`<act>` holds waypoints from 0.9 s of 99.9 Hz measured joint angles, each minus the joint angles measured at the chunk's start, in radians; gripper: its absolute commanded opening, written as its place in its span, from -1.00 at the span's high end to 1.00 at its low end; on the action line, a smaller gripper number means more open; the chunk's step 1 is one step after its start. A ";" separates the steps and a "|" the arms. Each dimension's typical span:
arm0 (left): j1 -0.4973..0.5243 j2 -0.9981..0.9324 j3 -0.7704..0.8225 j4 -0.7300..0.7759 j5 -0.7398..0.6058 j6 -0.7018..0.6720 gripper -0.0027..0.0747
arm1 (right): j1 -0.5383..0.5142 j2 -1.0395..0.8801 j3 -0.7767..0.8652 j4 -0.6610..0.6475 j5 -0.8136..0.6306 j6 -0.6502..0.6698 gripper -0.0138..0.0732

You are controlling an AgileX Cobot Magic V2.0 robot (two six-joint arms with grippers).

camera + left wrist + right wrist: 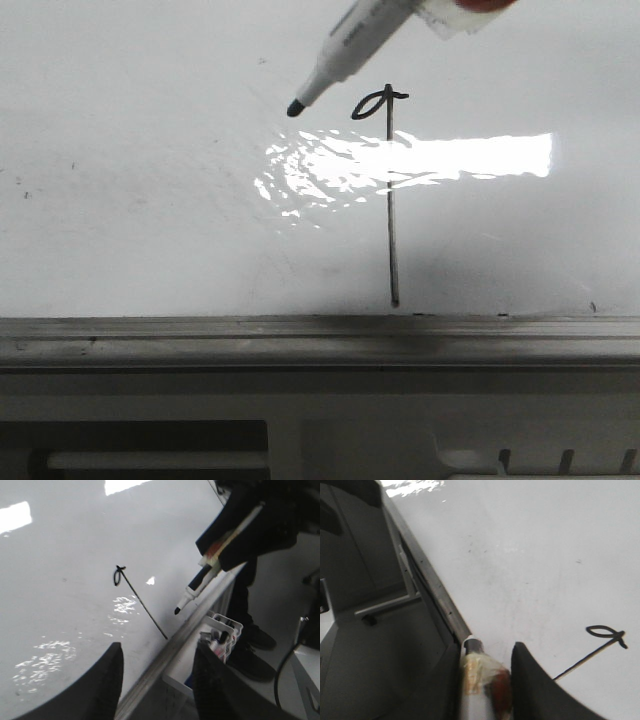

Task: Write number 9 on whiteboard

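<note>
The number 9 [390, 190] sits right of centre in the front view: a long straight stroke running down almost to the grey rail [320, 340], with a small flattened loop at its upper left. It lies on the whiteboard [140, 200], partly under a bright glare patch [420, 160].

The marker [345, 55] hangs in the upper middle of that view, tilted, its dark tip just to the left of the loop and seemingly off the board. The right gripper [487, 680] pinches the marker's taped barrel between its fingers. The left gripper [157, 680] is spread and holds nothing, low in its own view over the board's edge.

The figure looks drawn, so I judge the writing nearly finished. If the loop needs closing, the tip should come down lightly and straight onto the loop, without dragging across the stroke. Otherwise lift clear, keeping the tip well off the wet ink.
</note>
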 measured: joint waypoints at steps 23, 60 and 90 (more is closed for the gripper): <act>-0.159 0.196 0.000 -0.030 0.013 0.165 0.13 | 0.038 0.104 -0.072 -0.026 0.147 -0.031 0.79; -0.354 0.400 -0.069 -0.084 -0.110 0.182 0.13 | 0.123 0.208 -0.133 -0.029 0.156 -0.057 0.79; -0.367 0.478 -0.098 -0.110 -0.079 0.185 0.14 | 0.180 0.209 -0.136 -0.033 0.118 -0.062 0.79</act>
